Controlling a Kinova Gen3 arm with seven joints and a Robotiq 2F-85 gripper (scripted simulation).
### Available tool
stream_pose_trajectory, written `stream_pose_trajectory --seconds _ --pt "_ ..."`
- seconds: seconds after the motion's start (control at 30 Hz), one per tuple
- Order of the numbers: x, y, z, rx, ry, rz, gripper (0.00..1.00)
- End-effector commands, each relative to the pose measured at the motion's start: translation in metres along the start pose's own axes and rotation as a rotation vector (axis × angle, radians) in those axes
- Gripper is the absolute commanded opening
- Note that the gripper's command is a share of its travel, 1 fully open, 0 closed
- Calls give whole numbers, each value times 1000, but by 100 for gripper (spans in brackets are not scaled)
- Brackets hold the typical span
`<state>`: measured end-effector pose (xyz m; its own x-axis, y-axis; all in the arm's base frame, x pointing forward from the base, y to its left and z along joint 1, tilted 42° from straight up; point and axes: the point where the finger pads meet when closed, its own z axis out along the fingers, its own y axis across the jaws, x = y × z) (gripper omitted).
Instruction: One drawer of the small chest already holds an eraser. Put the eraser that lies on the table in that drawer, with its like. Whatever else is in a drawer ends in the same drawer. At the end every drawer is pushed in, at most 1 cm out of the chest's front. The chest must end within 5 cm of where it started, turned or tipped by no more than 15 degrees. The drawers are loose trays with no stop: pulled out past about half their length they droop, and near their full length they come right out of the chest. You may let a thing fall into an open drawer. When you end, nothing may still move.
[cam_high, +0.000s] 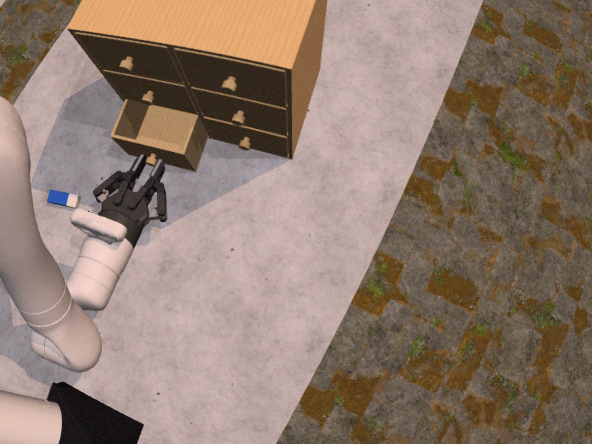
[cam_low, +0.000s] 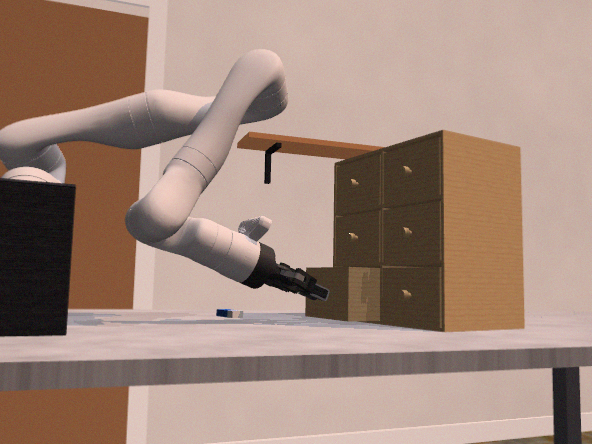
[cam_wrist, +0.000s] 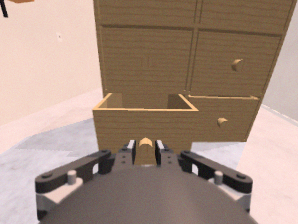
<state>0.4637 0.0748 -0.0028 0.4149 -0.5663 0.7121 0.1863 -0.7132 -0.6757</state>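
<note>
On the table (cam_high: 270, 260) (cam_low: 250, 345) we see the eraser (cam_high: 62, 199) (cam_low: 229, 313) lying flat, near the gripper (cam_high: 150, 162) (cam_low: 322, 292) (cam_wrist: 145, 147) and outside the open drawer (cam_high: 196, 145) (cam_low: 365, 295) (cam_wrist: 145, 122). From above, we read its long axis as running from between nine and ten o'clock to between three and four, with the white end toward the latter and the blue end toward the former. It sits at about eight o'clock from the drawer's front. In the exterior view, we see the white end toward three o'clock.

Our fingers stand partly apart, one on each side of the drawer's knob (cam_high: 151, 159) (cam_wrist: 145, 143), and in the wrist view we can make out narrow gaps beside it; we have nothing clamped. From above, they point toward one o'clock.

The drawer juts from the bottom row of the chest (cam_high: 190, 35) (cam_low: 482, 235) (cam_wrist: 145, 60), toward seven o'clock from above. We see part of its bare floor, but cannot see all of its inside.
</note>
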Motion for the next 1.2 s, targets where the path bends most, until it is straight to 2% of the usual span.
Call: stream_pose_trajectory --seconds 0.0,0.27,0.37,0.53,0.6,0.73,1.17 --pt "0 -1 -1 4 2 -7 33" --pt "0 -1 -2 4 1 -6 33" --pt "-3 -2 -9 3 0 -5 33" --pt "-8 -2 -32 3 9 -4 33" --pt "-8 -2 -32 3 9 -4 33" --pt "-16 -2 -46 4 1 -4 33" --pt "-10 -2 -54 5 4 -8 33"
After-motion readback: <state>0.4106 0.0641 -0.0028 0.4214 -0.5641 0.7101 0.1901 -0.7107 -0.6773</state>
